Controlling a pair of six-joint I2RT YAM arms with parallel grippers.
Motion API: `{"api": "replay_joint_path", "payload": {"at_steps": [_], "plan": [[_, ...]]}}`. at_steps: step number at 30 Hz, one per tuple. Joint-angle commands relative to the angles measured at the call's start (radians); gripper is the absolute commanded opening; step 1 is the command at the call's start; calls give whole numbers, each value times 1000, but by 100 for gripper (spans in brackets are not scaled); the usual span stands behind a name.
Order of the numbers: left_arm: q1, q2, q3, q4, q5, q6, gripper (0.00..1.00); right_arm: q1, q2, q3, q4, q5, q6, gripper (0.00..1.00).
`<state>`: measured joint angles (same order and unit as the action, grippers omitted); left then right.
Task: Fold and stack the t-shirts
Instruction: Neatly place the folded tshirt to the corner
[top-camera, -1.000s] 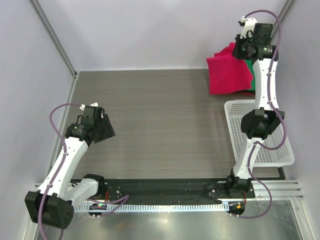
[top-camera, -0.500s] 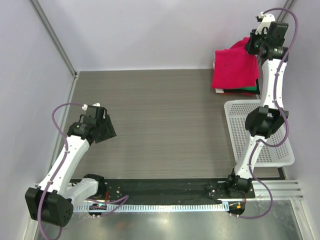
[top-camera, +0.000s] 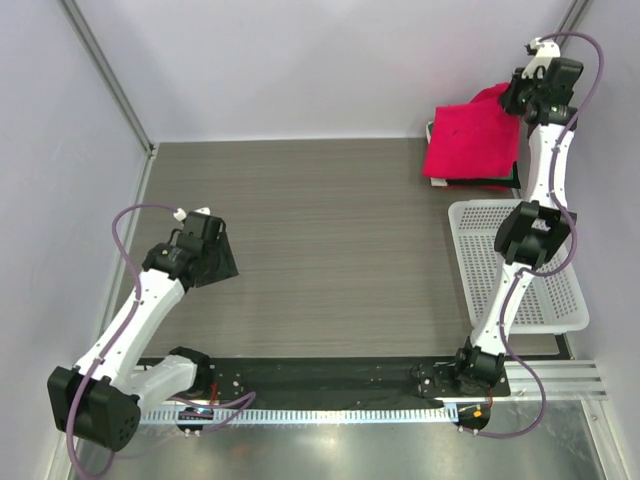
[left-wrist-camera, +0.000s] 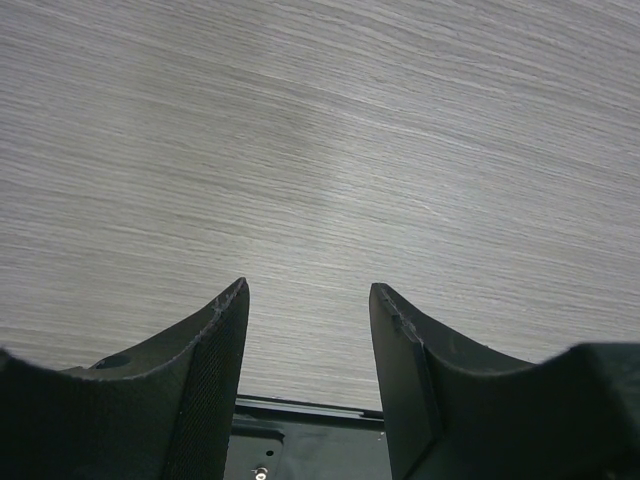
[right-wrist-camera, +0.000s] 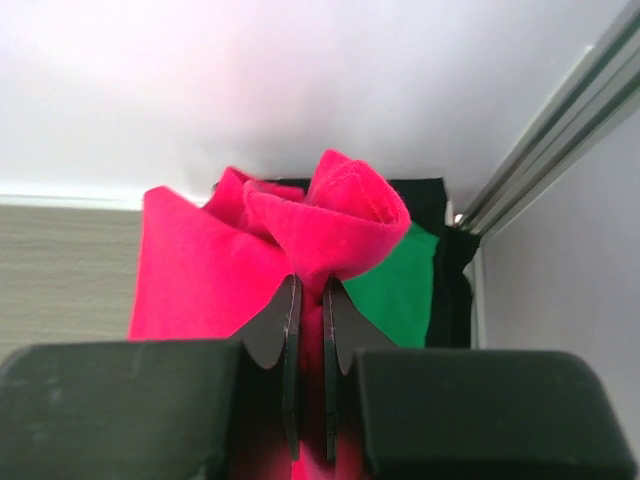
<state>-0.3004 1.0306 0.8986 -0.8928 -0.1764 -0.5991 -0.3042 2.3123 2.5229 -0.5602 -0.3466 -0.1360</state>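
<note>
your right gripper (right-wrist-camera: 308, 289) is clamping a fold of the red-pink t-shirt (top-camera: 468, 140), carried further right than a second ago and draping over the green t-shirt (right-wrist-camera: 396, 292) in the far right corner. your left gripper (left-wrist-camera: 308, 293) is hovering open above the table (left-wrist-camera: 320, 120).

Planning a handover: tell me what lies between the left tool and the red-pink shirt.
Top view: only bare tabletop between left tool and red-pink shirt.
</note>
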Motion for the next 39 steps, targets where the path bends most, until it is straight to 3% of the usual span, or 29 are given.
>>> {"api": "replay_joint_path", "payload": {"at_steps": [1,7,13,14,15,16,18,27,32,35,39], "plan": [[-11,5,8,-3,-44,-16,53,-21,27,56,192,-14,15,1],[-16,16,11,-11,-60,-21,53,-35,171,63,408,21,47,1],[-19,20,13,-15,-71,-25,53,-32,309,53,555,158,49,4],[-19,20,13,-15,-71,-25,53,-26,311,37,592,181,46,11],[-20,19,13,-15,-71,-25,53,-23,306,8,621,242,41,50],[-19,17,13,-15,-69,-24,53,-18,305,-1,631,270,36,71],[-19,16,13,-14,-67,-22,53,-4,276,-19,635,380,35,94],[-20,-30,13,-12,-69,-21,53,34,61,-136,680,439,47,100],[-28,-61,13,-8,-69,-21,53,37,-68,-202,675,573,94,100],[-29,-79,10,-3,-67,-18,53,39,-126,-228,604,580,188,100],[-29,-95,14,-8,-86,-19,54,62,-340,-443,580,484,366,100]]}}
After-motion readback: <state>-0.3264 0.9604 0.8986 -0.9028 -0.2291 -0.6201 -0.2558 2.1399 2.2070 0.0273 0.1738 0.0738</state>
